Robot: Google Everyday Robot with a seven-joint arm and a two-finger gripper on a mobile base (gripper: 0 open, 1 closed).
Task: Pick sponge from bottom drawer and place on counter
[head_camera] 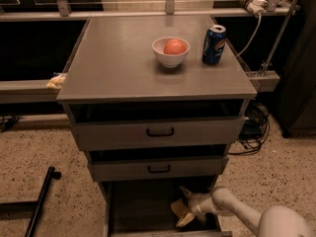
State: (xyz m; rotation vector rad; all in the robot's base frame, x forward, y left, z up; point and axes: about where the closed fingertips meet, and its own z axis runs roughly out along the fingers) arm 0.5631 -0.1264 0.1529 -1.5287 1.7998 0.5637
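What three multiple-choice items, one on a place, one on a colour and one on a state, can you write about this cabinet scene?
1. Where is the hand?
A. on the counter
B. in the bottom drawer, at the sponge
C. beside the can

2. What colour is the can?
A. red
B. green
C. blue

3. How is the can placed?
A. upright
B. lying on its side
C. inside the bowl

Answers:
1 B: the hand reaches low into the open bottom drawer, right at the yellow sponge.
2 C: the can's side is blue.
3 A: the can stands upright on the counter, to the right of the bowl and apart from it.
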